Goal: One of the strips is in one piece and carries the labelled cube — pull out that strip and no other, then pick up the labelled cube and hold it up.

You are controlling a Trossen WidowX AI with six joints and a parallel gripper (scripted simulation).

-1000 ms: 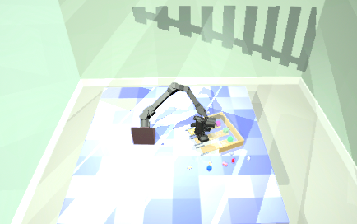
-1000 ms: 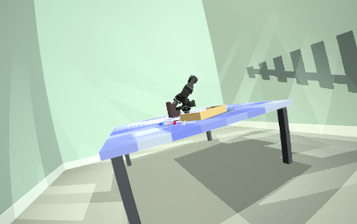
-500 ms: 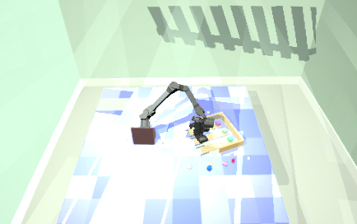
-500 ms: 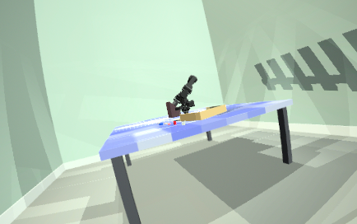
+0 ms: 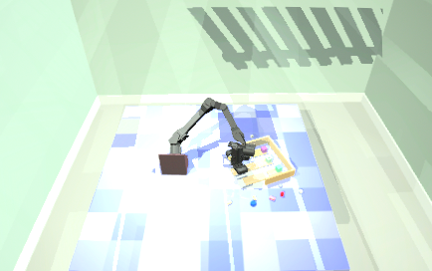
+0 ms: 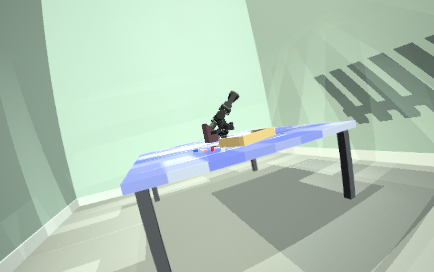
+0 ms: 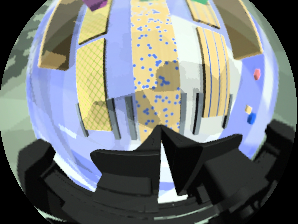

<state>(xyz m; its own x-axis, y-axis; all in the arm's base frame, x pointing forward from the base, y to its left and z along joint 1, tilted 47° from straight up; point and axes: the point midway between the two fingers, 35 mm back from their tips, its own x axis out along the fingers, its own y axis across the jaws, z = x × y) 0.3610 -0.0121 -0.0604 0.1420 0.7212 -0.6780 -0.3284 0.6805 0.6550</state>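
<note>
Three strips lie side by side. The blue-dotted strip [image 7: 155, 55] is in the middle and shows no gap. The cross-hatched strip [image 7: 91, 80] at left and the striped strip [image 7: 214, 75] at right each show a break. A purple cube [image 5: 264, 148] [image 7: 96, 4], a pale green cube [image 5: 269, 159] and a teal cube [image 5: 279, 168] [image 7: 199, 2] sit at the far ends. No label is readable. My gripper [image 5: 240, 163] [image 7: 160, 127] is shut and empty, its tips over or at the near end of the dotted strip; contact cannot be told.
A tan walled frame [image 5: 283, 153] [image 6: 255, 136] [image 7: 247, 30] surrounds the far part of the strips. Thin grey rails [image 7: 183, 114] flank their near ends. A blue piece [image 5: 253, 203] [image 7: 251, 118], a pink piece [image 5: 272, 198] and a red piece [image 5: 282, 194] lie outside the frame.
</note>
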